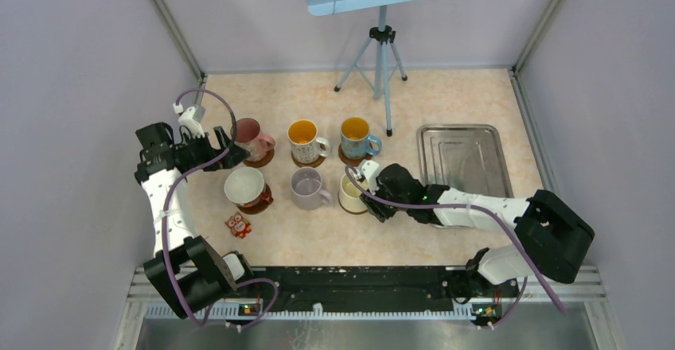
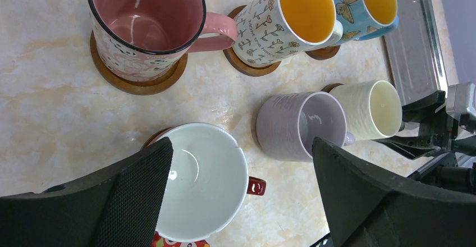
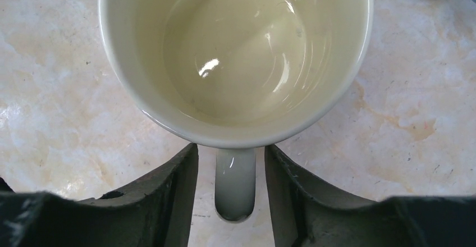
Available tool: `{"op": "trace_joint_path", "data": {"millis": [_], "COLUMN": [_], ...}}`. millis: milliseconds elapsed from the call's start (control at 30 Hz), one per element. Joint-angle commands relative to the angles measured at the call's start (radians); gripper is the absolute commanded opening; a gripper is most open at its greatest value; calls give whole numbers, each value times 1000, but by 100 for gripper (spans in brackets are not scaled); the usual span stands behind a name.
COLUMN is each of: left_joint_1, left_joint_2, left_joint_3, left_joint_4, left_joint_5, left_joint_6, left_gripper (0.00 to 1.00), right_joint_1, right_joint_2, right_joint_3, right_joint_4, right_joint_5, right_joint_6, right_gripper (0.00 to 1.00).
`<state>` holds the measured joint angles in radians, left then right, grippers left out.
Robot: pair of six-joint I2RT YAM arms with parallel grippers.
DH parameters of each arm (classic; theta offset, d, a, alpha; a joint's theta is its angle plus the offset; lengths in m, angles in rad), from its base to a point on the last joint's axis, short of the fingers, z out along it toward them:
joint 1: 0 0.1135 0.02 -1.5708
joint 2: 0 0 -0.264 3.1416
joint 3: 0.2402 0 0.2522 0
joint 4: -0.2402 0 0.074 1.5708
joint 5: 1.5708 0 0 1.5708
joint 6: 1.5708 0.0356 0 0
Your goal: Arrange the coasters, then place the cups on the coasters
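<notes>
Six cups stand in two rows. At the back are the pink, patterned and blue cups, each on a dark coaster. In front are the red cup on a coaster, the lavender cup and the cream cup. My right gripper straddles the cream cup's handle, open, with a gap on both sides. A brown sliver shows under the cream cup. My left gripper hovers wide open beside the pink cup, above the red cup.
A steel tray lies to the right of the cups. A small red owl figure stands in front of the red cup. A tripod stands at the back, behind the blue cup.
</notes>
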<state>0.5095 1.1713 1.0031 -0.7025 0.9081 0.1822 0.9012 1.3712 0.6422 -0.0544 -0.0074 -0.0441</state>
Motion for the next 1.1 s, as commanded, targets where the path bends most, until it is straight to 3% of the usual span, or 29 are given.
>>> {"op": "trace_joint_path", "data": {"millis": [0, 200, 267, 567, 767, 967, 1067], "left_joint_1": [-2, 0, 0, -1, 0, -1, 0], "left_joint_2": [-16, -14, -11, -13, -16, -18, -19], "left_joint_3": [-3, 0, 2, 8, 10, 11, 12], "left_joint_4": [20, 19, 17, 14, 10, 10, 9], "left_joint_5": [19, 24, 24, 29, 29, 30, 30], "left_joint_6": [5, 6, 5, 8, 14, 16, 20], "left_gripper": [99, 99, 99, 99, 99, 99, 99], "right_joint_1": [13, 13, 13, -82, -249, -414, -565], "right_joint_2": [-32, -46, -50, -82, -114, -145, -143], "right_joint_3": [55, 137, 184, 330, 384, 389, 375], "right_joint_4": [-11, -83, -121, -264, -348, -454, -503], "right_joint_5": [-21, -41, -39, -172, -329, -352, -365], "right_joint_6": [-11, -39, -62, -92, -115, -160, -225], "right_gripper": [50, 78, 81, 84, 85, 85, 85]}}
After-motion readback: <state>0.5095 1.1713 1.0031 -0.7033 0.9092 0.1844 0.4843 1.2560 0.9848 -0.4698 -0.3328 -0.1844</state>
